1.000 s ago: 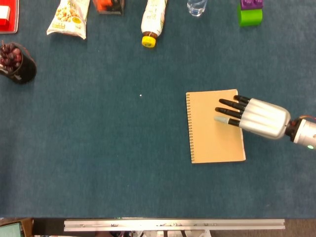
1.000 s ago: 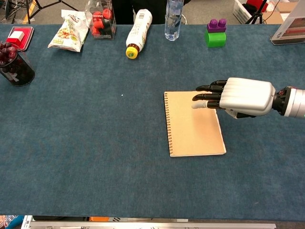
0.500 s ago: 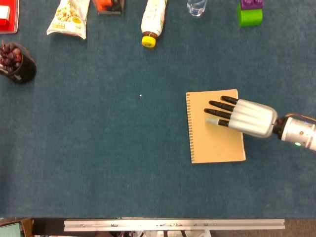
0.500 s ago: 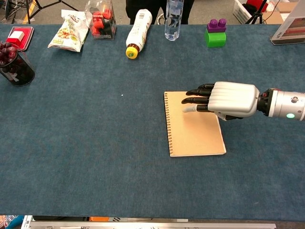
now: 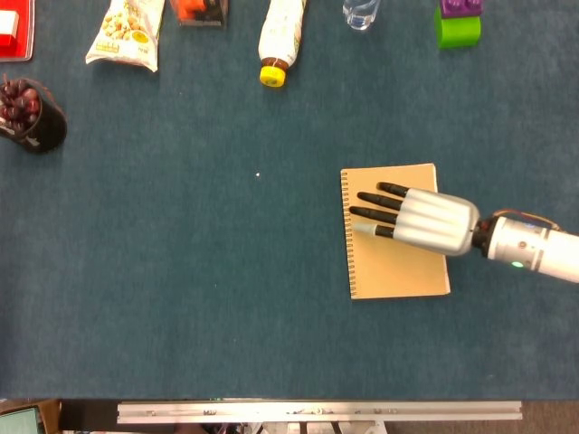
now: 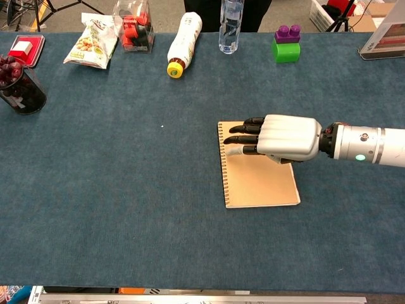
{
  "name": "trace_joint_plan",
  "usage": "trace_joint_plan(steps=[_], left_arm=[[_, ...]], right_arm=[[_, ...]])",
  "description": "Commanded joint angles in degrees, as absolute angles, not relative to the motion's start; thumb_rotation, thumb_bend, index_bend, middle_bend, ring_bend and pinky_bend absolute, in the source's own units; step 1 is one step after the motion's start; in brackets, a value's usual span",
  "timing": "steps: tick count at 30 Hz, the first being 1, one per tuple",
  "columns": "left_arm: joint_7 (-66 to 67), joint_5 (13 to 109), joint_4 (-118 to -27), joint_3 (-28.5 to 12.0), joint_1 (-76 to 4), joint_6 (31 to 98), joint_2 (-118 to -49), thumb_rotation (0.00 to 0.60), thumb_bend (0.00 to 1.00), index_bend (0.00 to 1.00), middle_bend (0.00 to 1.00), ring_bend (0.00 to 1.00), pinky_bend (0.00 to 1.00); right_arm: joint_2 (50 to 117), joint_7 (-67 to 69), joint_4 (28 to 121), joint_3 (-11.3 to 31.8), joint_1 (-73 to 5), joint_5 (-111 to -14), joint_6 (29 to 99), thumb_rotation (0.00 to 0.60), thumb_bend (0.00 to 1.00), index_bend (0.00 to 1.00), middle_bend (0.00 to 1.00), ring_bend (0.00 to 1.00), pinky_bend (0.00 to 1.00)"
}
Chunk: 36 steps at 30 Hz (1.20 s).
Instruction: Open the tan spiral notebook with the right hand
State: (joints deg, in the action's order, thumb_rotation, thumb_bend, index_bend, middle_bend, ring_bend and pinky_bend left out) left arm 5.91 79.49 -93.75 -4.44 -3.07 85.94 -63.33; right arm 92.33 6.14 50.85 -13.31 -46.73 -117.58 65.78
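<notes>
We find the tan spiral notebook (image 5: 397, 232) lying flat and closed on the blue worktop (image 5: 199, 271), spiral edge to the left. The right hand (image 5: 418, 218) is extended above its cover, fingers (image 6: 243, 139) straight, slightly apart, holding nothing, tips near the spiral. Whether it touches the cover, we cannot tell. We judge the opening not yet begun: no cover edge is lifted.

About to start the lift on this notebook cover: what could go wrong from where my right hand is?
The right hand lies flat over the closed tan spiral notebook, fingers pointing at the spiral binding. Lifting from there fights the hinge; the free edge is on the opposite side. Pushing flat may also slide the whole notebook across the table.
</notes>
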Motion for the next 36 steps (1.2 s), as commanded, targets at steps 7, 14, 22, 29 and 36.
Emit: trace_joint_plan(steps=[7, 14, 22, 29, 36], left_arm=[[5.1, 78.7, -93.9, -4.8, -2.9, 85.8, -62.7, 0.6, 0.22, 0.47, 0.42, 0.42, 0.51], [4.9, 78.6, -93.9, -4.7, -2.9, 85.5, -62.6, 0.6, 0.22, 0.47, 0.42, 0.42, 0.51], [4.3, 78.3, -94.1, -4.8, -2.8, 85.5, -62.3, 0.6, 0.22, 0.47, 0.42, 0.42, 0.51], [3.9, 78.6, -94.3, -4.7, -2.5, 85.8, -62.0, 0.6, 0.22, 0.47, 0.42, 0.42, 0.51], [4.2, 78.6, -94.3, -4.7, -2.6, 85.6, -62.1, 0.6, 0.22, 0.47, 0.42, 0.42, 0.51]], right_arm=[[94.9, 6.2, 48.7, -13.6, -47.7, -116.8, 65.3, 0.6, 1.0, 0.14, 0.09, 0.04, 0.17], [96.6, 6.7, 47.2, -14.0, -48.4, -116.3, 65.0, 0.6, 1.0, 0.14, 0.09, 0.04, 0.17], [98.4, 7.3, 45.6, -14.6, -48.8, -115.7, 64.5, 0.6, 1.0, 0.14, 0.09, 0.04, 0.17], [99.0, 7.1, 45.0, -15.3, -48.8, -115.3, 64.6, 0.6, 1.0, 0.14, 0.09, 0.04, 0.17], [98.4, 6.7, 45.4, -15.9, -48.9, -114.9, 64.5, 0.6, 1.0, 0.14, 0.09, 0.04, 0.17]])
